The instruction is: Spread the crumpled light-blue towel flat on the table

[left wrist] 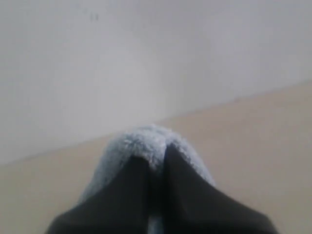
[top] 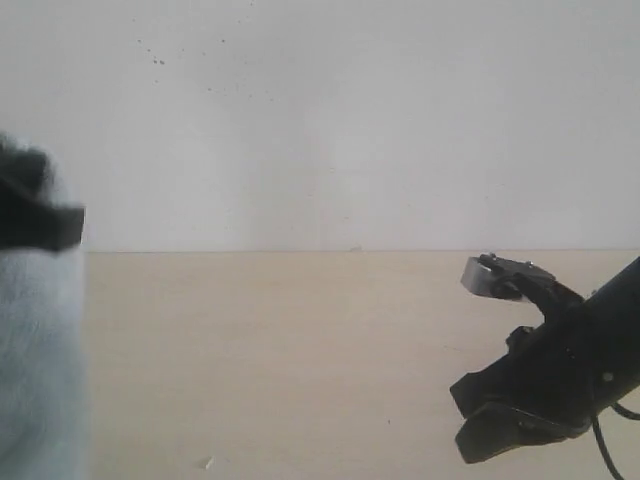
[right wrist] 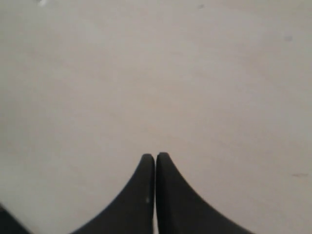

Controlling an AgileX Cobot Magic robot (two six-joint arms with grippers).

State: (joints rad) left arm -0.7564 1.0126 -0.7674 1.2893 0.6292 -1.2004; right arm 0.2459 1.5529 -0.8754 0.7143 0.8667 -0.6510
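Towel (left wrist: pixel 146 141) clamped between your left gripper (left wrist: pixel 157 158) fingers, hanging below them over table (top: pixel 300 350) | right gripper (right wrist: pixel 155 157) fingers together, empty | step: lift | next: open right fingers, take second edge

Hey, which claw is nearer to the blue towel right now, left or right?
Left. The left claw is shut on the towel, touching it; the right claw, shut and empty, sits over bare table on the opposite side, well apart.
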